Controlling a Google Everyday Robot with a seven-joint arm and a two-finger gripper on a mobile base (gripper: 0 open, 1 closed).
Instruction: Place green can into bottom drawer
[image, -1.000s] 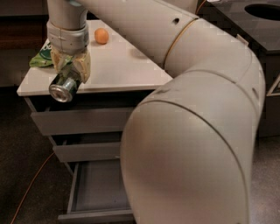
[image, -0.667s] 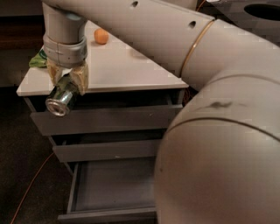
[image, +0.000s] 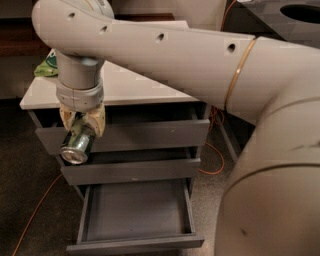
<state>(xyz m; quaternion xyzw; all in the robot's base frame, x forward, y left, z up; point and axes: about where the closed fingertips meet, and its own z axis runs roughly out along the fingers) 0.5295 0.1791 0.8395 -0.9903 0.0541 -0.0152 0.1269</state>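
"Can (image: 77, 144) first: where do you have it?"

"In my gripper (image: 82, 125), fingers (image: 99, 121) closed on either side of the body. It hangs tilted, silver end pointing down and out. It's in front of the top drawer (image: 160, 135), near the cabinet's (image: 130, 87) left side, with its end about level with the gap above the middle drawer (image: 140, 171)."

"And the drawer you want?"

"The bottom drawer (image: 135, 212) is pulled out below, inside bare. As I see it, the can is above its left edge, not over the middle."

"So how do I do this well?"

"I think I bring the can out from the fronts and to the right until it sits over the bare floor, then go straight down. The middle drawer's front juts over the back, so I want the wrist clear of it. I'd release low, close to the floor. A round can dropped from height would likely bounce or roll to a wall."

"Anything different from a second ago?"

"Yes. The can was up at the edge of the cabinet top then. Now it's a drawer lower. The arm (image: 180, 50) has swung, so I see the whole bottom drawer, which it half covered before. The grip looks unchanged."
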